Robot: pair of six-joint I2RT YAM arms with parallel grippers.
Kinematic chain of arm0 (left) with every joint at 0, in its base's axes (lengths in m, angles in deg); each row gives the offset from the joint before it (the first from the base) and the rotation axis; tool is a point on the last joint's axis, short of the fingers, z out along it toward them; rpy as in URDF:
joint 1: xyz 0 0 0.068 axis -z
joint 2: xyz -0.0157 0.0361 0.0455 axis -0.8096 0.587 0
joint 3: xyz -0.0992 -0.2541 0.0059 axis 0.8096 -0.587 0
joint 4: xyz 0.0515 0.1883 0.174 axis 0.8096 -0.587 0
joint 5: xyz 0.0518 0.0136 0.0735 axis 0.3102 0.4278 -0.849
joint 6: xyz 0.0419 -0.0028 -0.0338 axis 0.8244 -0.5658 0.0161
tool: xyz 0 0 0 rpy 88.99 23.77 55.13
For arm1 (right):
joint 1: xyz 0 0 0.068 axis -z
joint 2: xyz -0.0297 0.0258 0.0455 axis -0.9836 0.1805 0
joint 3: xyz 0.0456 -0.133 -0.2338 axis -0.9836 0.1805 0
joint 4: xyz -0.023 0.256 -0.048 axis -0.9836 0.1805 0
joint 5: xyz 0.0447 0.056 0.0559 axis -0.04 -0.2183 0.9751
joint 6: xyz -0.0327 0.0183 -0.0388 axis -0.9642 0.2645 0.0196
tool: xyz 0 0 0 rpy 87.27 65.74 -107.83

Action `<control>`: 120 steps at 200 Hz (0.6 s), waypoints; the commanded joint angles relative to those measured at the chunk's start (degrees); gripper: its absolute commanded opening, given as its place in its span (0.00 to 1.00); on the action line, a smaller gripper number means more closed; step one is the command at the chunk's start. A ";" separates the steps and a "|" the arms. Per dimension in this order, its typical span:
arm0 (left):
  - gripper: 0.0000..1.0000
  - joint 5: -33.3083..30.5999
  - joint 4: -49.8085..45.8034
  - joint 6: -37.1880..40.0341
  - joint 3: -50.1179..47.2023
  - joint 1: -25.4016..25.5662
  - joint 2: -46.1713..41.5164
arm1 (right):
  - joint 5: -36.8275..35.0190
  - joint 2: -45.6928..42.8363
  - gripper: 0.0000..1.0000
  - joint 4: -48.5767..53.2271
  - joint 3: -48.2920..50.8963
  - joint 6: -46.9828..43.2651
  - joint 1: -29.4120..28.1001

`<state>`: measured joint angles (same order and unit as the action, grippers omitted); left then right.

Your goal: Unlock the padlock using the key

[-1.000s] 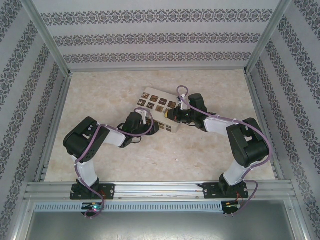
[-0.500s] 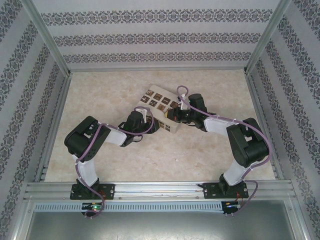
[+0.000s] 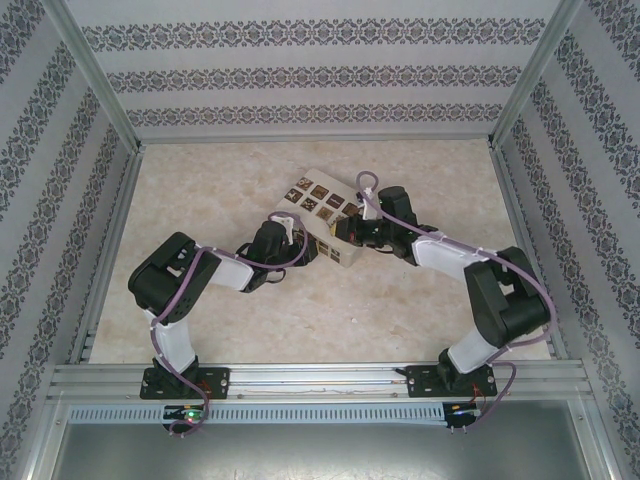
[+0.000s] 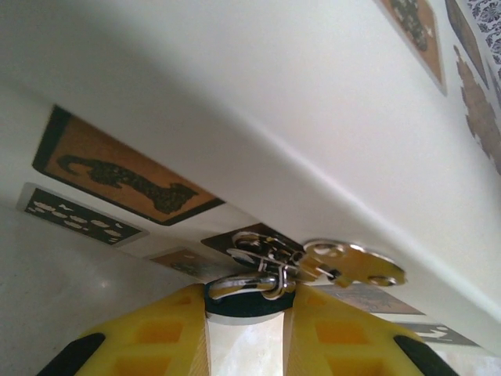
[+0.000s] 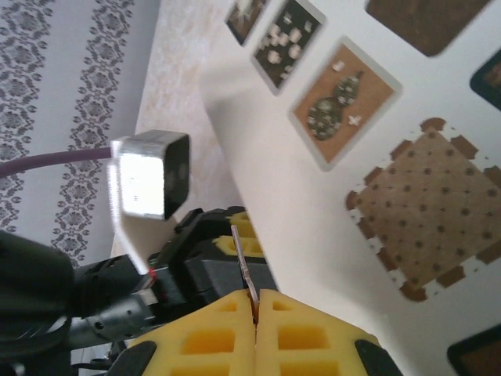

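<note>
The teal padlock (image 4: pixel 246 305) sits between the yellow fingers (image 4: pixel 156 337) of my left gripper (image 4: pixel 245 298), which is shut on its body. Its silvery shackle (image 4: pixel 235 283) points at the cream box (image 4: pixel 274 117), and a small ring with a brass-coloured flat piece (image 4: pixel 356 265) hangs from it. My right gripper (image 5: pixel 255 296) is shut on the key (image 5: pixel 243 262), a thin metal sliver sticking out past its fingertips. In the top view, the left gripper (image 3: pixel 305 252) and right gripper (image 3: pixel 345 233) face each other at the box's near edge.
The cream box (image 3: pixel 322 198) with dark patterned squares lies mid-table, against both grippers. In the right wrist view the box (image 5: pixel 329 204) runs along the right side, and the left arm's silver camera block (image 5: pixel 149 172) stands just beyond the key. Patterned walls (image 3: pixel 320 75) enclose the table.
The cream box has shifted slightly away and to the right. The right arm's elbow has swung right. The left gripper's jaws have narrowed.
</note>
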<state>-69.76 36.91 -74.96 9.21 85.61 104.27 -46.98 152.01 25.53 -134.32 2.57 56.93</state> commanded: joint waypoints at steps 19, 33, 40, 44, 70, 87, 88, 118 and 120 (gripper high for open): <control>0.24 5.02 -3.49 -2.00 2.08 0.72 -4.35 | -2.45 -10.18 0.00 1.12 5.91 -6.57 -0.76; 0.24 6.94 -3.92 -3.81 2.39 0.71 -4.87 | -4.75 -13.82 0.00 1.20 9.32 -8.64 -1.53; 0.24 7.76 -3.61 -4.90 2.47 0.75 -5.13 | -6.58 -15.66 0.00 1.11 11.06 -9.63 -2.19; 0.24 8.08 -3.36 -5.49 2.34 0.71 -5.25 | -7.51 -16.72 0.00 0.80 12.18 -10.48 -2.68; 0.24 9.14 -2.20 -8.94 1.91 0.75 -6.15 | -14.81 -22.27 0.00 -1.61 18.83 -15.82 -7.54; 0.24 9.70 -2.71 -10.47 2.01 0.71 -6.60 | -17.57 -23.89 0.00 -3.89 22.29 -17.47 -10.07; 0.24 9.70 -2.77 -10.50 2.06 0.71 -6.64 | -17.70 -23.95 0.00 -4.02 22.38 -17.58 -10.22; 0.24 11.06 -4.11 -12.06 2.55 0.72 -7.59 | -22.48 -22.89 0.00 -11.34 27.21 -20.15 -14.49; 0.24 11.10 -4.21 -12.10 2.62 0.71 -7.68 | -22.79 -22.68 0.00 -11.69 27.22 -20.28 -14.72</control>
<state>-61.30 32.38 -84.38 9.64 85.61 99.36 -62.98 128.71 21.44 -109.49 -13.30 44.77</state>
